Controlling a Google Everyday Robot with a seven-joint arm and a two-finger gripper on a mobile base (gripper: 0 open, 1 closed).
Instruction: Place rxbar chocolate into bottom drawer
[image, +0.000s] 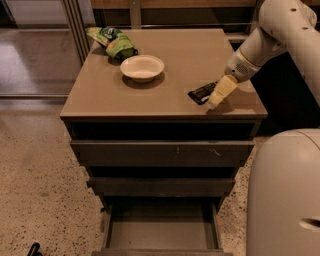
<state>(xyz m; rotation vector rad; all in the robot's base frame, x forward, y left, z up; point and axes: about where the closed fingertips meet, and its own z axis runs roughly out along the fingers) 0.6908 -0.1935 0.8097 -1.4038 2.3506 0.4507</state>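
The rxbar chocolate (200, 93) is a small flat black wrapper lying on the cabinet top (175, 60) near its front right corner. My gripper (219, 93), with pale yellow tips, is down at the tabletop right against the bar's right end and covers part of it. The bottom drawer (160, 234) is pulled open below, and its plain grey floor shows nothing in it. The two upper drawers (160, 152) are shut.
A white bowl (142, 67) stands at the middle left of the top. A green chip bag (112, 42) lies behind it at the back left corner. My white base (285, 195) stands to the right of the cabinet. Speckled floor lies to the left.
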